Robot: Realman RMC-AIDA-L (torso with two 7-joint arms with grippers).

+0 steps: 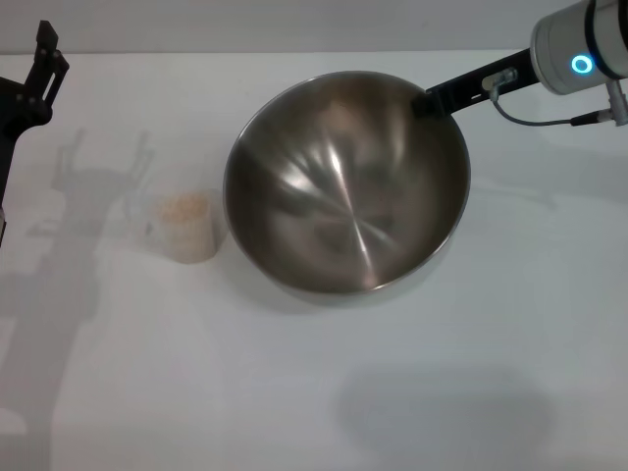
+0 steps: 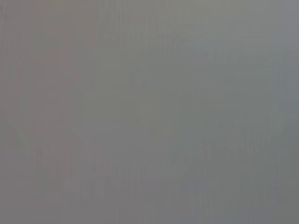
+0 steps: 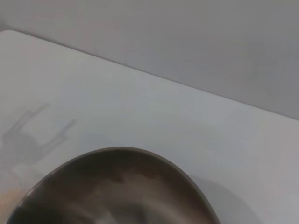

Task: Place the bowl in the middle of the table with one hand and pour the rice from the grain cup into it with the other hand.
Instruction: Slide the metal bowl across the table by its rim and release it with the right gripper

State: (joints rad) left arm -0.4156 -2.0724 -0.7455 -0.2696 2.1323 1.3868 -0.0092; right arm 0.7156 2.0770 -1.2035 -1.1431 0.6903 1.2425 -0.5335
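Nearest you, bare white table (image 1: 294, 392) stretches up to the bowl (image 1: 345, 186), which sits tilted around the middle. Your right gripper (image 1: 428, 102) reaches in from the far right corner, its black fingers clamped on the bowl's far rim. Just beside the bowl on its left stands the grain cup (image 1: 186, 226), upright and holding rice (image 1: 184, 207). Your left gripper (image 1: 44, 61) hangs at the far left edge, well apart from the cup; its fingers are parted

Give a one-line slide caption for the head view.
Right gripper at the steel bowl's far rim; rice-filled grain cup stands beside it.
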